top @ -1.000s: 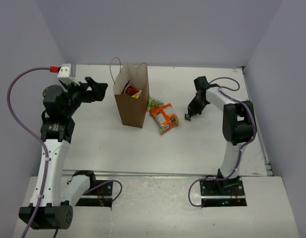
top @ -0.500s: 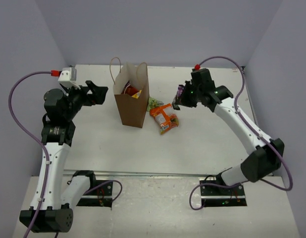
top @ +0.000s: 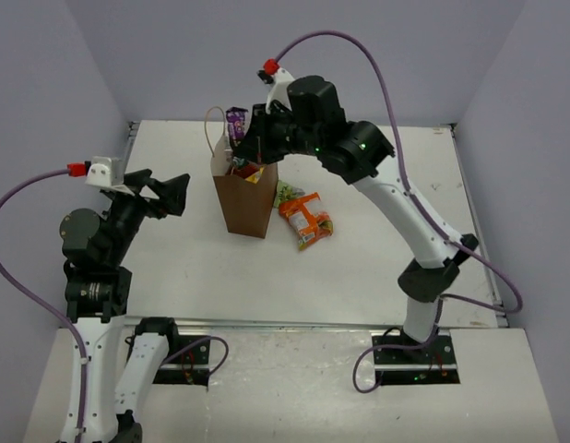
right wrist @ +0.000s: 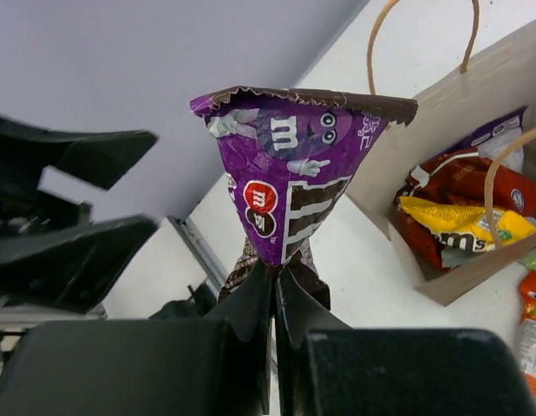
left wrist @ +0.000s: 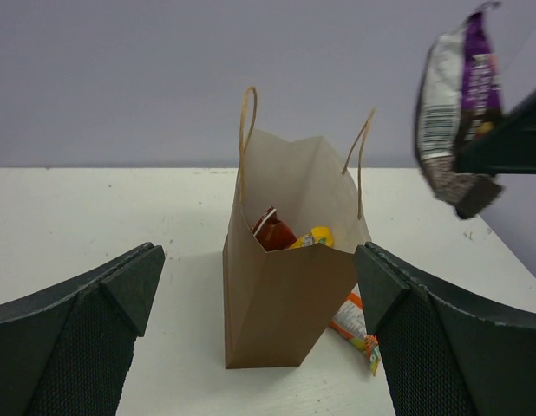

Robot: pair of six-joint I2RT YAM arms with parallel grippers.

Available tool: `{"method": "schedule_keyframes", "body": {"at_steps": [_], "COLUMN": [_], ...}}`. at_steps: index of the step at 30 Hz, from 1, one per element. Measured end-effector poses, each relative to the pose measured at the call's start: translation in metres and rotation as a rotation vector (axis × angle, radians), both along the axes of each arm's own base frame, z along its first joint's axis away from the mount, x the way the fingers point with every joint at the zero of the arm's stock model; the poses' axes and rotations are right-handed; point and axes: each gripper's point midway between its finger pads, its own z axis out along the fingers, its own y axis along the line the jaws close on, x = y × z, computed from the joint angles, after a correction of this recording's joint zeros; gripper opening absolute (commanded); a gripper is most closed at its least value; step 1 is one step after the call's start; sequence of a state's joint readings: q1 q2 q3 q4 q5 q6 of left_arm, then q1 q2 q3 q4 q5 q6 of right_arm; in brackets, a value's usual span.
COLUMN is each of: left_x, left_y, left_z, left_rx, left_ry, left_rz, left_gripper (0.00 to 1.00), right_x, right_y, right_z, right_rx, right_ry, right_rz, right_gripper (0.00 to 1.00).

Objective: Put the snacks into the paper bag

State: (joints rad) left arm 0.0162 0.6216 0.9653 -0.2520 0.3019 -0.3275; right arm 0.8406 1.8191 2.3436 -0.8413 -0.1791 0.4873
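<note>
Paper bag (top: 245, 196): plain brown kraft, rectangular, matte, creased at the sides. It stands upright on the white surface (top: 377, 268), mouth open, with two twisted paper loop handles (left wrist: 247, 121) sticking up. Inside, near the top, are a glossy red packet (left wrist: 272, 232) and a glossy yellow packet (left wrist: 316, 236).

Purple candy packet (right wrist: 294, 165): shiny crinkled foil with a serrated top seam and cartoon print on the front. In the left wrist view its back shows white with a barcode. It hangs in the air, higher than the bag's rim and close to its mouth. Whether it sits straight over the opening cannot be told.

Right hand (right wrist: 275, 282): black fingers pinched tight on the packet's lower end, so the packet stands up from the grip. The right arm arches high from its base, reaching across toward the far left with the wrist bent over the bag.

Left hand (top: 167, 187): fingers spread wide, gripping nothing, with textured black pads. It is raised off the surface left of the bag and aimed at it, well apart from it.

On the surface just right of the bag lies an orange glossy packet (top: 306, 218), flat. A green packet (top: 285, 192) lies between it and the bag, partly covered by the orange one.
</note>
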Motion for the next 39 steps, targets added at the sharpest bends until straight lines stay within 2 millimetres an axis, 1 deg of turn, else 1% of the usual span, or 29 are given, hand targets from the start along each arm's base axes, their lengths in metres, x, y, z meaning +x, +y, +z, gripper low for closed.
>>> {"method": "schedule_keyframes", "body": {"at_steps": [3,6,7,8,9,10,11,13,17,20,22,24,26,27,29,31,32,33,34,35,36,37,38,39], "left_x": [0.000,0.004,0.005,0.006,0.007,0.009,0.011,0.015,0.026,0.032,0.034,0.034,0.033,0.033,0.037,0.045,0.049,0.053,0.058,0.061,0.062,0.062,0.059,0.055], "left_y": [0.001,0.002,0.002,0.002,0.002,0.002,0.002,0.002,0.002,0.000,-0.004,-0.009,-0.018,-0.024,-0.032,-0.037,-0.038,-0.041,-0.044,-0.049,-0.059,-0.071,-0.086,-0.103], "left_z": [-0.001,-0.010,-0.014,-0.017,-0.020,-0.022,-0.025,-0.030,-0.040,-0.046,-0.048,-0.049,-0.047,-0.044,-0.031,-0.008,0.007,0.025,0.042,0.060,0.075,0.088,0.097,0.103], "left_rx": [0.007,0.008,0.008,0.008,0.008,0.007,0.007,0.008,0.006,0.003,0.002,0.004,0.013,0.021,0.036,0.044,0.046,0.046,0.046,0.046,0.043,0.041,0.040,0.041], "left_ry": [0.002,0.028,0.039,0.050,0.057,0.066,0.075,0.093,0.132,0.152,0.160,0.161,0.164,0.166,0.152,0.127,0.110,0.090,0.062,0.031,0.005,-0.019,-0.036,-0.047], "left_rz": [0.006,0.012,0.012,0.012,0.012,0.012,0.011,0.011,0.009,-0.007,-0.027,-0.056,-0.098,-0.122,-0.156,-0.173,-0.180,-0.193,-0.202,-0.216,-0.240,-0.270,-0.306,-0.344], "left_gripper": [1.00,1.00,1.00,1.00,1.00,1.00,1.00,1.00,1.00,1.00,1.00,1.00,1.00,1.00,1.00,1.00,1.00,1.00,1.00,1.00,1.00,1.00,1.00,1.00], "right_x": [0.025,0.043,0.048,0.052,0.055,0.059,0.063,0.070,0.077,0.070,0.059,0.044,0.024,0.011,-0.012,-0.035,-0.042,-0.047,-0.050,-0.050,-0.049,-0.046,-0.043,-0.039], "right_y": [0.022,0.030,0.032,0.032,0.033,0.033,0.034,0.036,0.035,0.027,0.016,0.002,-0.019,-0.033,-0.060,-0.091,-0.105,-0.118,-0.131,-0.143,-0.156,-0.167,-0.178,-0.188], "right_z": [-0.031,-0.070,-0.082,-0.090,-0.095,-0.097,-0.098,-0.093,-0.081,-0.078,-0.075,-0.075,-0.074,-0.073,-0.074,-0.081,-0.086,-0.096,-0.111,-0.127,-0.146,-0.167,-0.189,-0.210], "right_rx": [-0.045,-0.109,-0.129,-0.145,-0.154,-0.156,-0.154,-0.146,-0.119,-0.117,-0.120,-0.125,-0.119,-0.117,-0.104,-0.096,-0.085,-0.087,-0.097,-0.107,-0.126,-0.151,-0.181,-0.212], "right_ry": [0.035,0.080,0.092,0.097,0.101,0.097,0.089,0.056,0.008,-0.005,-0.005,0.000,-0.005,-0.006,-0.017,-0.014,-0.016,-0.003,0.020,0.042,0.079,0.117,0.164,0.210], "right_rz": [-0.010,-0.040,-0.051,-0.067,-0.076,-0.095,-0.106,-0.121,-0.146,-0.145,-0.137,-0.125,-0.121,-0.123,-0.130,-0.146,-0.162,-0.180,-0.205,-0.236,-0.270,-0.303,-0.342,-0.377], "right_gripper": [0.00,0.00,0.02,0.15,0.36,0.56,0.62,0.70,0.71,0.72,0.72,0.71,0.72,0.71,0.72,0.72,0.72,0.72,0.74,0.79,0.83,0.92,0.98,0.99]}}
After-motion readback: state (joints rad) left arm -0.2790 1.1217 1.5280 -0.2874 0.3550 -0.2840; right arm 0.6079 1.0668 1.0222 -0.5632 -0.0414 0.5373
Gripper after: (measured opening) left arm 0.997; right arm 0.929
